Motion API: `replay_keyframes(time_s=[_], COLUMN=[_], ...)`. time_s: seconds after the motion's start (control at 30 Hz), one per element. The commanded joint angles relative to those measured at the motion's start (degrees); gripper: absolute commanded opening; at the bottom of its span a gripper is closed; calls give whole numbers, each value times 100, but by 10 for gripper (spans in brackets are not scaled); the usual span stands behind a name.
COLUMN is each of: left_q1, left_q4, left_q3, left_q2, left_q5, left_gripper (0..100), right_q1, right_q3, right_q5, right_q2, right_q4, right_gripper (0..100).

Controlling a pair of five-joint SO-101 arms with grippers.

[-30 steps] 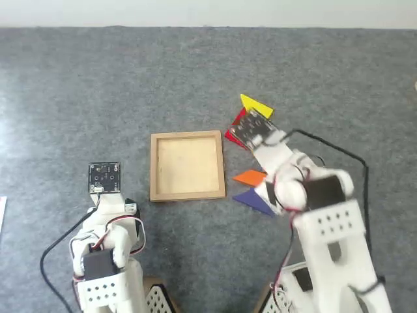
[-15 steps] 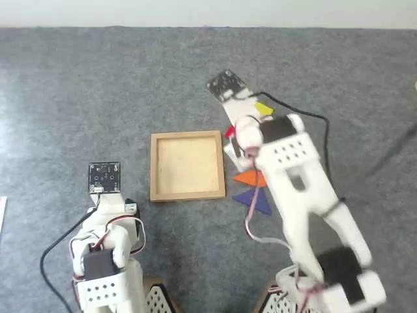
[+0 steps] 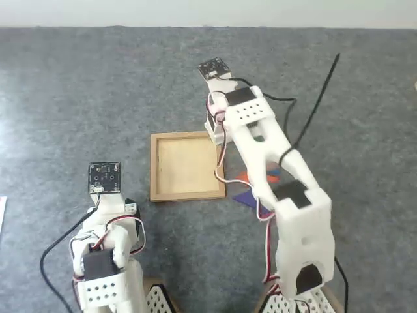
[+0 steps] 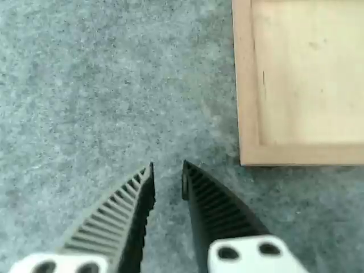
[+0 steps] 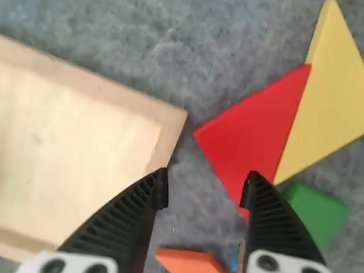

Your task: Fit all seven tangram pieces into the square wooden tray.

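Note:
The square wooden tray lies empty at mid-table. My right arm stretches over the pieces beside it. My right gripper hangs open above the carpet, between the tray's corner and the red triangle. The yellow triangle touches the red one, with a green piece close by. The orange piece and the purple triangle lie right of the tray. My left gripper rests near the tray's near left corner, its fingers a narrow gap apart and holding nothing.
Grey carpet covers the whole table. A black cable arcs off the right arm over the right side. A sliver of a blue piece peeks out under that arm. Bare carpet lies left of and beyond the tray.
My right arm has swung from right of the pieces forward and leftward, ending over the tray's far right corner and covering the red and yellow triangles. The left arm stayed still.

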Motion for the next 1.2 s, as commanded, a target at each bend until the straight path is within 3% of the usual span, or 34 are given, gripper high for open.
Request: replay_keyframes(time_s=[0.0,0.4,0.6,0.87,1.17], left_q1=[9,9,9,9,9], left_q4=[18,18,18,18,18], left_q3=[-66,-66,-66,-66,-66], left_q2=[-105,-105,-105,-105,-105], left_q5=[0,0,0,0,0], left_gripper=[81,81,81,81,81], right_q1=[-4,171,180,259,268], right_q3=[-914,-1582,-1591,-1591,-1591], right_q5=[-70,334,510,598,1327], right_q2=[259,1112,1235,1429,1631], right_q4=[233,409,488,541,620], right_gripper=[224,235,398,369,369])
